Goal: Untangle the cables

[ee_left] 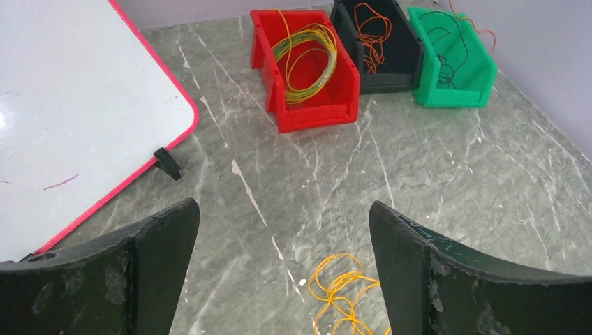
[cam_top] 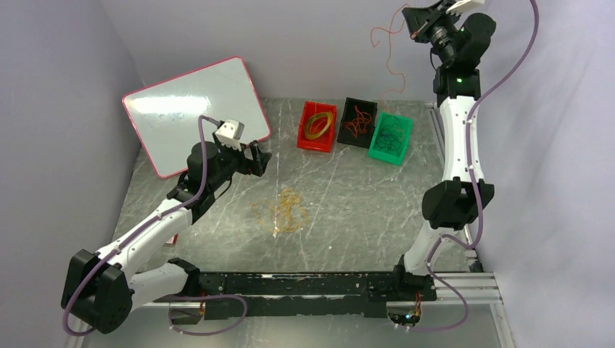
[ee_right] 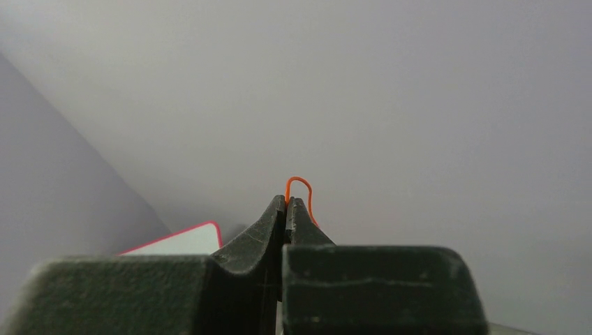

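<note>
A loose tangle of yellow cables (cam_top: 283,212) lies on the grey marble table, mid-front; its upper loops show in the left wrist view (ee_left: 340,289). My left gripper (cam_top: 255,159) hovers left of and behind the tangle, open, with nothing between its fingers (ee_left: 283,206). My right gripper (cam_top: 415,29) is raised high at the back right, shut on a thin orange cable (cam_top: 388,51). A small loop of that cable pokes out above the fingertips (ee_right: 300,183). The cable hangs down towards the bins, its lower end near the green one (ee_left: 475,24).
Three bins stand at the back. The red bin (cam_top: 304,119) holds a yellow-green coil, the black bin (cam_top: 351,105) holds orange cables, and the green bin (cam_top: 377,151) holds dark cables. A pink-edged whiteboard (cam_top: 192,109) leans at the back left.
</note>
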You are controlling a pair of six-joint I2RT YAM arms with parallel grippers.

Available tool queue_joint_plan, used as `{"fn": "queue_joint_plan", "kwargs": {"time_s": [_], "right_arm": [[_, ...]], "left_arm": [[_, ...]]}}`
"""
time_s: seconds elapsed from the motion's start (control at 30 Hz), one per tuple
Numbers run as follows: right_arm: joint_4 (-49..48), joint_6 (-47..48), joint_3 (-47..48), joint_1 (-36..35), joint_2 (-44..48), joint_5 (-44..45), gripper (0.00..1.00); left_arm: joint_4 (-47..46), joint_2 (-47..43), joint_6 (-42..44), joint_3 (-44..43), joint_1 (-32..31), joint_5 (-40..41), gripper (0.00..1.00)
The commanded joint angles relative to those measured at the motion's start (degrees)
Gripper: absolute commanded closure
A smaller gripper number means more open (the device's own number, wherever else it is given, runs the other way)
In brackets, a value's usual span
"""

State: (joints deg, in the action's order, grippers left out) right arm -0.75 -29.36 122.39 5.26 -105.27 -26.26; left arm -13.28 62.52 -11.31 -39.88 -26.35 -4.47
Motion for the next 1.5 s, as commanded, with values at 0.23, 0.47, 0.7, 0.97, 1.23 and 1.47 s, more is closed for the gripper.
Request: {"fn": "queue_joint_plan", "kwargs": {"time_s": [0.23, 0.47, 0.7, 0.97, 1.23, 1.47], "right_arm": [[-1.8, 1.1, 0.5, -0.7, -0.1, 0.6, 1.00], [-2.4, 0.2, 3.1, -0.7, -0.5, 0.7, 1.00], [-2.3, -1.2, 5.1, -0.8, -2.3, -0.4, 1.00], [-4.6, -2.4, -1.7, -1.3, -3.5, -1.9, 1.00], [-4.4, -1.6, -3.7, -2.3, -6.3, -2.6, 1.00], [-2.9, -0.1, -5.4, -2.5, -6.5, -0.8, 1.00]], "left_arm": [[1.3, 0.0, 0.7, -0.4, 0.3, 1.3, 0.04], [1.4, 0.2, 0.6, -0.6, 0.3, 1.3, 0.05], [1.8, 0.4, 0.6, -0.7, 0.4, 1.2, 0.05], [2.4, -0.1, 0.5, -0.6, 0.3, 1.4, 0.05], [2.6, -0.1, 0.7, -0.6, 0.3, 1.7, 0.05], [3.0, 0.1, 0.7, -0.8, 0.3, 1.8, 0.05]]}}
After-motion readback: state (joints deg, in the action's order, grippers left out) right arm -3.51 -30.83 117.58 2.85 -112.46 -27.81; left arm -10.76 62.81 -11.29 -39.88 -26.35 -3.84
